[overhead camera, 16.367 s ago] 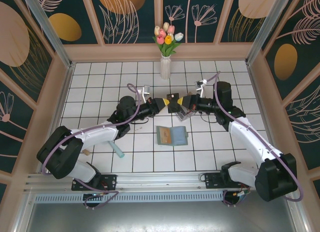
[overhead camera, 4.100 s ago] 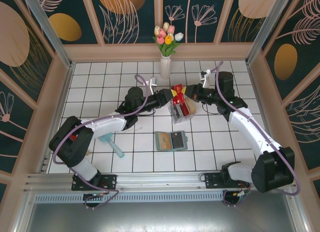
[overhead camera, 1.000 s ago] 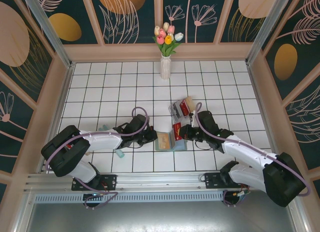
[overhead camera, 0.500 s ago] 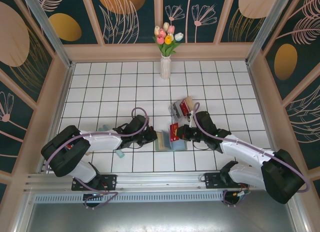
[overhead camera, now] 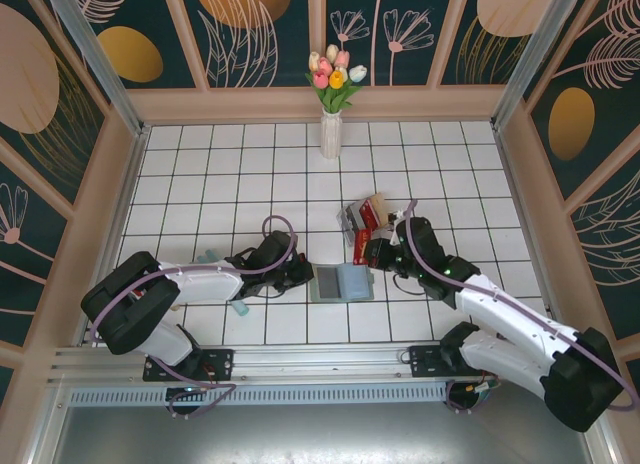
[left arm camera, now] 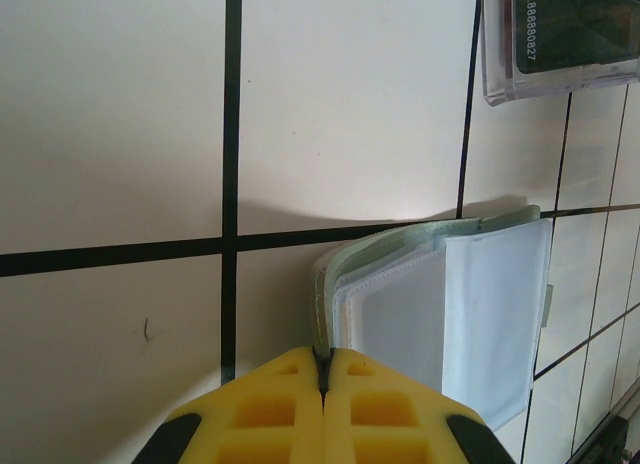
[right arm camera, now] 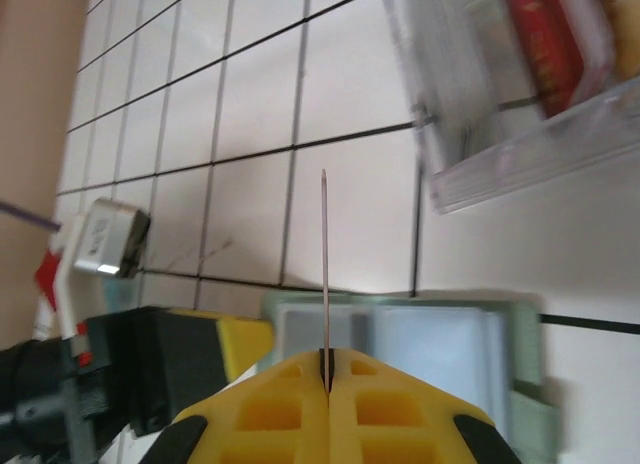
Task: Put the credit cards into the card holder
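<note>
The card holder (overhead camera: 341,282) lies open on the white tiles, pale blue-grey inside up. My left gripper (overhead camera: 305,275) is shut on its left edge; in the left wrist view the yellow fingers (left arm camera: 270,404) pinch the green cover (left arm camera: 322,314) beside the pale pockets (left arm camera: 450,304). My right gripper (overhead camera: 371,253) is shut on a red credit card (overhead camera: 361,246), held just above the holder's far right side. Edge on in the right wrist view, that card (right arm camera: 324,264) stands over the holder (right arm camera: 420,344). More credit cards (overhead camera: 368,214) sit in a clear box.
The clear plastic box (overhead camera: 353,222) stands just behind the holder, close to my right gripper, and also appears as the box (right arm camera: 480,134) and the box (left arm camera: 560,74). A teal stick (overhead camera: 239,306) lies under the left arm. A white vase (overhead camera: 330,134) with tulips stands at the back.
My right gripper has drawn the red card up and to the right, away from the holder's middle. The holder now lies flatter. My left gripper has stayed on its edge.
</note>
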